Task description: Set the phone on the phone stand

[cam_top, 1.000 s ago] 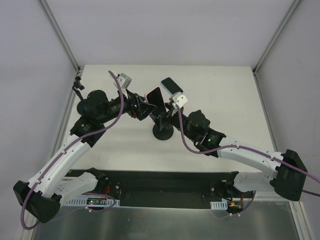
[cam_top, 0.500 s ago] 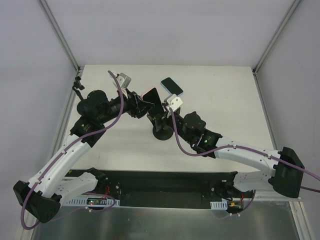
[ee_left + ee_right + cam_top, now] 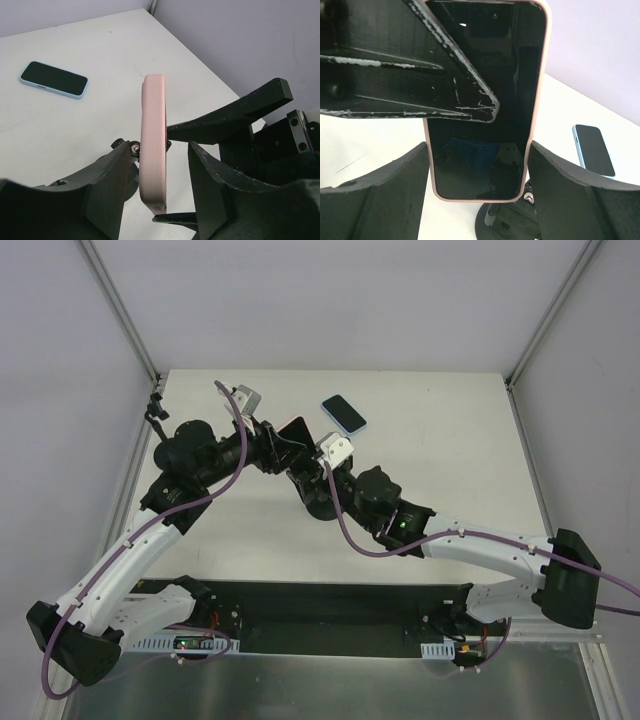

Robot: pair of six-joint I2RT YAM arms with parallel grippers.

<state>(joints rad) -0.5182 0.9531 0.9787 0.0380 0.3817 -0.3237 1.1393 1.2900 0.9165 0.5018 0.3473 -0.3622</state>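
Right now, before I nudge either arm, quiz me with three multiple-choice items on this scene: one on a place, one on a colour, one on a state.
1. Where is the blue phone?
A) at the near edge of the table
B) lying flat on the far part of the table
C) hanging off the table's left edge

2. What colour is the case of the phone between the fingers of the left pincer?
A) green
B) pink
C) black

3. How does that phone stand?
A) upright
B) flat, screen down
C) flat, screen up

Answers:
1 B: the top view shows it lying alone beyond both arms.
2 B: the left wrist view shows its pink edge.
3 A: it rises edge-on between the fingers.
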